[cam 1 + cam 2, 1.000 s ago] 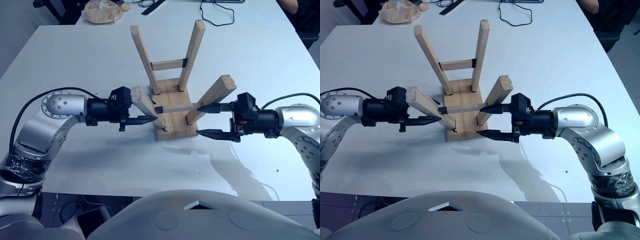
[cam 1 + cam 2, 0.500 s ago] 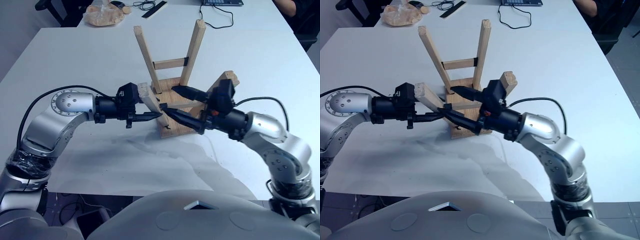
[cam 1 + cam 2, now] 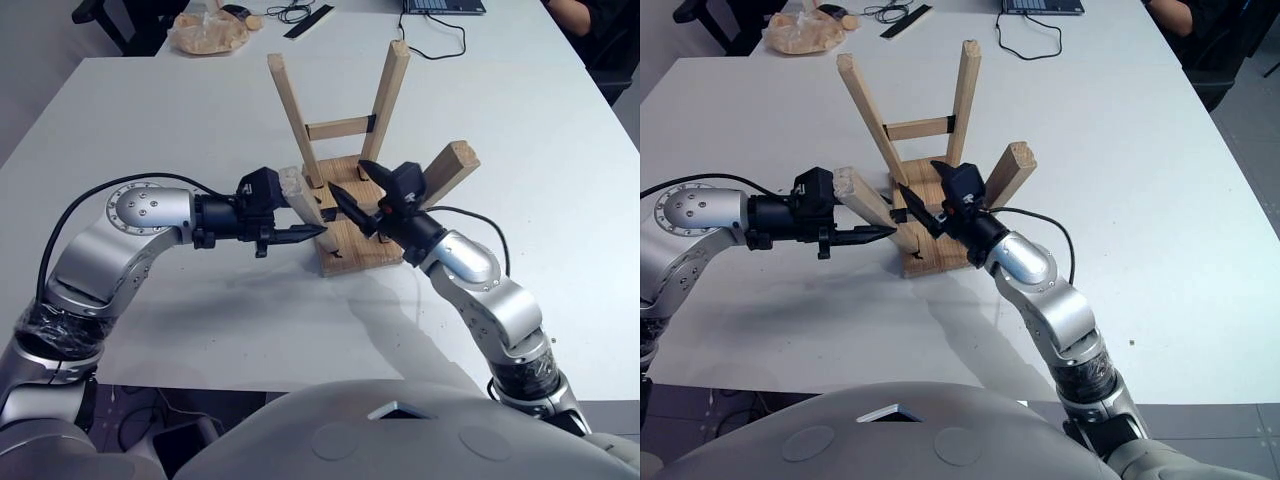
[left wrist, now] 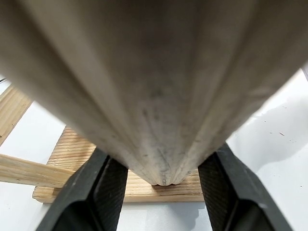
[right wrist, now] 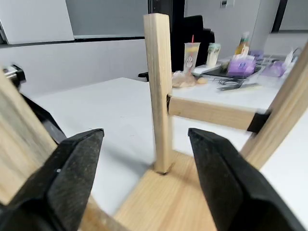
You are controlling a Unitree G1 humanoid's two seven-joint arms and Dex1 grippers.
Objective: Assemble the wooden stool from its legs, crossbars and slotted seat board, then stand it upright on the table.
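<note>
- Seat board: 1. The flat slotted pale wooden seat board (image 3: pixel 348 256) lies face down near the middle of the white tabletop (image 3: pixel 150 120), with the legs rising from it.
- Legs: 4, square pale wood.
  - The far-left wooden leg (image 3: pixel 292 115) and far-right wooden leg (image 3: pixel 387 100) stand tall and lean slightly apart at the top.
  - The near-left wooden leg (image 3: pixel 300 197) tilts toward the robot's left.
  - The near-right wooden leg (image 3: pixel 445 170) tilts toward its right.
- Crossbars: 2.
  - The far wooden crossbar (image 3: pixel 338 128) joins the far pair and has a black piece at its right end.
  - The near wooden crossbar (image 4: pixel 24 171) runs off from the near-left leg. In the head views it is mostly hidden behind the right arm.
- Left black two-finger tool (image 3: pixel 310 226): comes in level from the left and is clamped on the near-left leg, one finger against each side of the wood.
- Right black two-finger tool (image 3: pixel 346 176): hangs over the seat board among the four legs, fingers spread wide and holding nothing.
  - Its wrist view shows the far-left leg in the gap between the fingers.
  - Its arm crosses the board's near-right part and covers the foot of the near-right leg.
- Around, at the tabletop's far edge and well apart from the stool parts:
  - 1 crinkled clear bag with tan contents (image 3: pixel 207 25) at the far left.
  - 1 black strip (image 3: pixel 308 18).
  - 2 black cables (image 3: pixel 440 45).
</note>
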